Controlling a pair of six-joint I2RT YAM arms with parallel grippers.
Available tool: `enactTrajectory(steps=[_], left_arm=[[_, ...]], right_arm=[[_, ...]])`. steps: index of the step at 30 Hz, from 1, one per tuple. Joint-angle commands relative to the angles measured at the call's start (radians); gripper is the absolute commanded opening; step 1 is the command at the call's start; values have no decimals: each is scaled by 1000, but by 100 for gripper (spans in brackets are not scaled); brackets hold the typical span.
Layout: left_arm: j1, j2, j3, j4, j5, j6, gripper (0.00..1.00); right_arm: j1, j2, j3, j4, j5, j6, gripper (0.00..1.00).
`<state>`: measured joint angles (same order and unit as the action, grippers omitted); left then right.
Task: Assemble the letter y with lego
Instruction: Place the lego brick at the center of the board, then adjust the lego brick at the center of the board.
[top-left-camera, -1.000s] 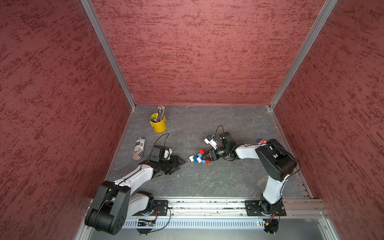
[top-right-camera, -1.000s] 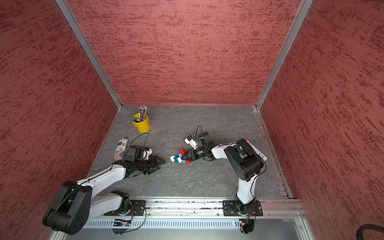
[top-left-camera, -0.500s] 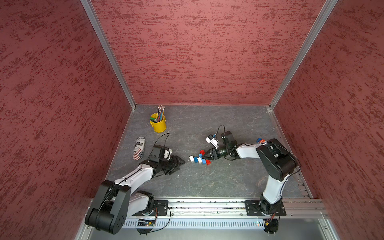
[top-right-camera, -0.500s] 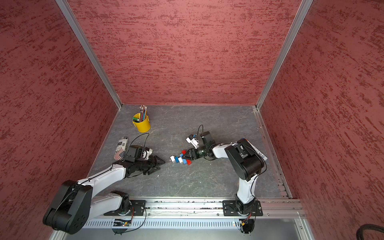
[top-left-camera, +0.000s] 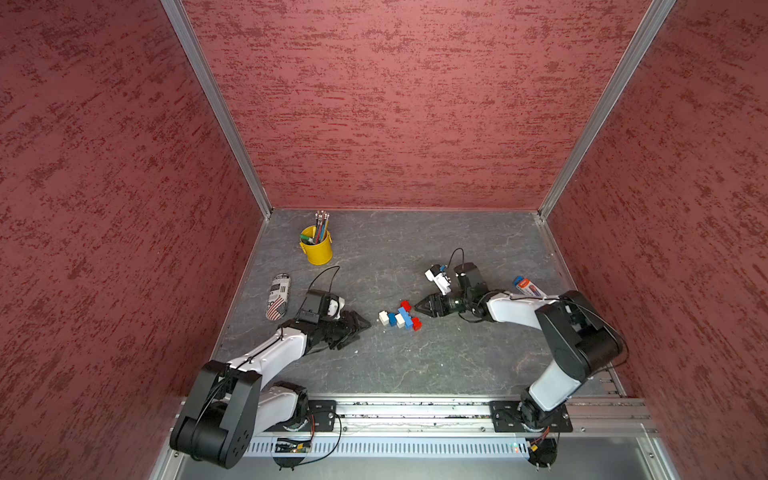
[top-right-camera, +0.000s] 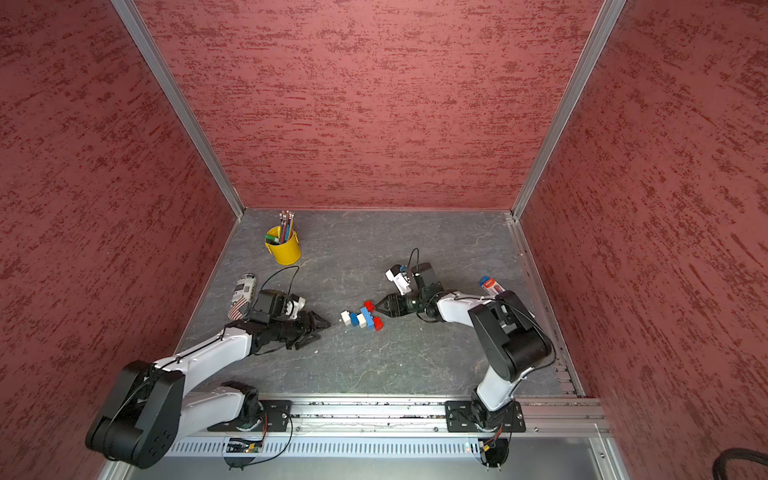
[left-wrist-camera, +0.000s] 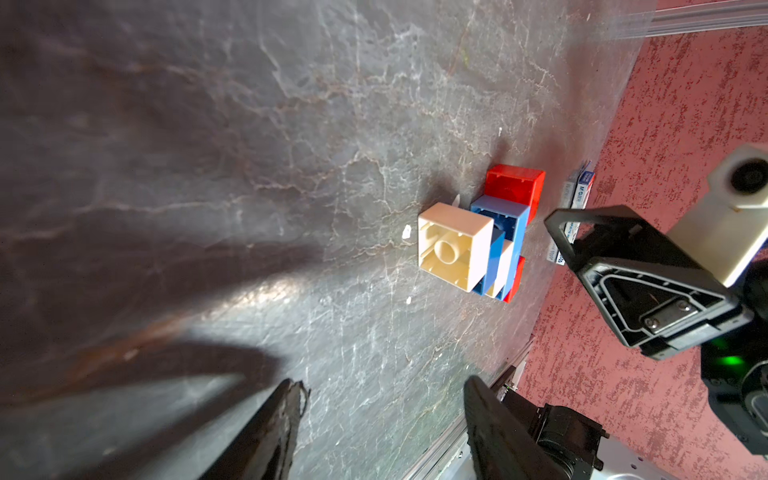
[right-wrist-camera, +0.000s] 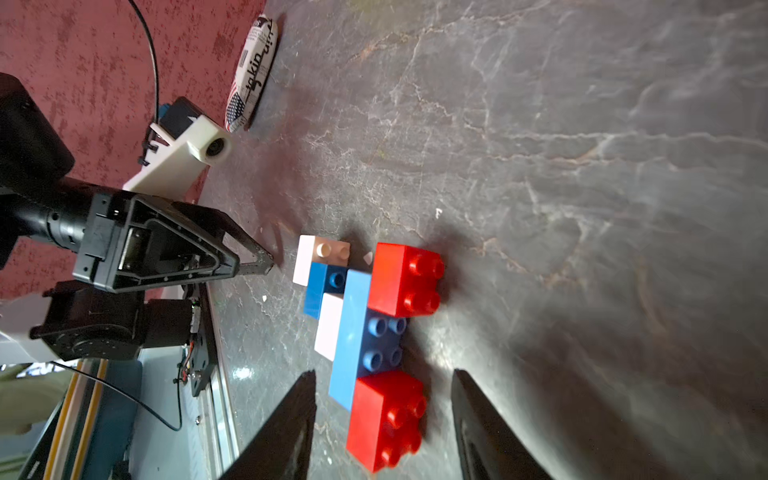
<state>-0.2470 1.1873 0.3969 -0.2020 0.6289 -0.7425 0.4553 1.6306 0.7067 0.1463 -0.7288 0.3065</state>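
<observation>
Nearest: metal base rail w/ both arm mounts, then bare grey marbled tabletop. Next the left gripper, low over the table, jaws apart, nothing btwn them.

Past it, across a clear gap, lies the letter y, a small fig. of joined studded plastic bricks. It's on its side, mid-table btwn the 2 grippers, long axis approx gripper-to-gripper.
- The white square tail brick points at the left gripper, hollow underside facing it.
- Then come the blue square brick, 2nd white square brick & long blue rectangular brick as crossbar.
- The two red square bricks are the arms, studs toward the right gripper.

That gripper is parted too, both jaws just short of the red bricks. It's close to the bricks, not around or clamping any. Right arm is much the nearer; left is near but apart.

All 6 bricks look joined, so build prob. done. Any next move (squeeze or back-off) runs along that axis. A push from the red end w/o the tail braced would likely just slide the fig.

Further back:
- white printed can on its side by the left wall
- small red-blue-white packet behind the right arm
- yellow pencil cup, upright
- red textured walls
</observation>
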Motion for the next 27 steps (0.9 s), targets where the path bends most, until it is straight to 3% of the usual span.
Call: enactTrajectory(steps=[1, 6, 12, 18, 27], left_arm=[[3, 4, 38, -19, 19, 42, 64], [4, 38, 68, -23, 37, 65, 64], [4, 79, 89, -18, 49, 80, 65], [4, 76, 74, -15, 46, 78, 64], [8, 24, 45, -36, 23, 62, 64]], right_arm=[[0, -76, -64, 6, 92, 60, 48], [44, -131, -162, 53, 127, 128, 36], [111, -105, -237, 161, 132, 200, 33], [138, -16, -223, 236, 154, 229, 31], [131, 76, -114, 202, 223, 182, 31]])
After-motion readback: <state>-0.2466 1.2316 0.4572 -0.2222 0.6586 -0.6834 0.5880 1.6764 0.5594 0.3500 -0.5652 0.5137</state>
